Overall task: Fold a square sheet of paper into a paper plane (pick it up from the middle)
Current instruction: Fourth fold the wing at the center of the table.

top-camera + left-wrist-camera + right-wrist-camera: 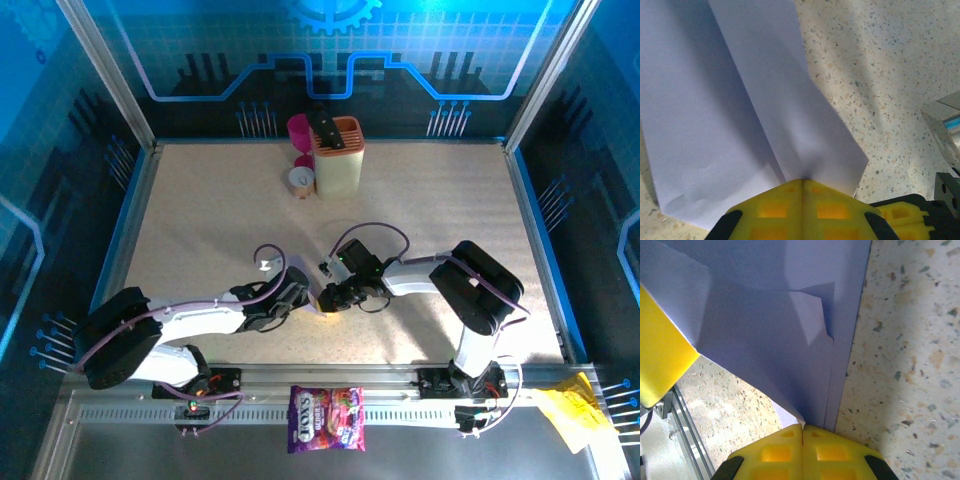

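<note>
You're partway through, not near the end. The square sheet of paper [715, 125] already carries folds. The left wrist view shows one long layer lying over another with a straight crease running toward 12 o'clock. The right wrist view shows a small angled flap tucked among the layers. It does not read as a slim pointed dart, so I'd judge the nose and wing folds and the final creasing are yet to do. Both ends are clamped. Your left gripper [802, 182] has its jaws pressed together on a paper edge, and your right gripper [802, 427] is likewise closed on the paper, layers fanning from the pinch toward 12 o'clock. In the overhead view the two grippers meet nose to nose just toward 6 o'clock of the table [200, 220] centre, so the paper sits between them, mostly hidden under the wrists. There's bare speckled surface toward 9, 3 and 12 o'clock. The orange holder [338, 155] and the pink cup [300, 130] stand side by side at 12 o'clock. The near rail is close at 6 o'clock, with the sweets bag [326, 418] on it and the yellow crumpled paper [565, 410] off at 4 o'clock. Work away from that edge.
</note>
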### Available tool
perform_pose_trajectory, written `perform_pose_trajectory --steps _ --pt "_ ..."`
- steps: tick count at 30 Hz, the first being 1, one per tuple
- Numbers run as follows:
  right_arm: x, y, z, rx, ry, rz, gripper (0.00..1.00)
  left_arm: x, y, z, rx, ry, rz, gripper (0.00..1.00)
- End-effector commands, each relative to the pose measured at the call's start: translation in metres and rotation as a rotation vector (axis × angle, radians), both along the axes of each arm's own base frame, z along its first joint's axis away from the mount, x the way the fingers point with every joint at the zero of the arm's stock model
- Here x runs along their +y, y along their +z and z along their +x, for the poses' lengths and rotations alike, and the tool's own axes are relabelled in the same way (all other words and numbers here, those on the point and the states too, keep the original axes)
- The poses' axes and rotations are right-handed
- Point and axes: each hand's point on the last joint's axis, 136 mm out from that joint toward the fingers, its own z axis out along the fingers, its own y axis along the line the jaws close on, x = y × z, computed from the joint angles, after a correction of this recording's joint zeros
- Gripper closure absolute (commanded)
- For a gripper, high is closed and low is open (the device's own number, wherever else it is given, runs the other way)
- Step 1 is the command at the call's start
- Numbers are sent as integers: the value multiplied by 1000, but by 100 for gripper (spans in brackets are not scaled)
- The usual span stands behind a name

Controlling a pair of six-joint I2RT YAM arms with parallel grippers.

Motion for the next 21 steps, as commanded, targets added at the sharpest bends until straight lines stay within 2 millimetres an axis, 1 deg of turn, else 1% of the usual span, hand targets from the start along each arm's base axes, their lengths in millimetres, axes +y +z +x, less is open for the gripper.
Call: perform_pose_trajectory --steps 1,7,21 --pt "-39 -49 -35 141 -13 -196 100 -10 7 7 -18 -27 -13 100" --pt "-39 -51 -35 142 -14 -197 100 -9 3 11 -10 -21 -5 100" --pt "-39 -52 -36 148 -16 -200 100 -12 7 17 -30 -25 -24 100"
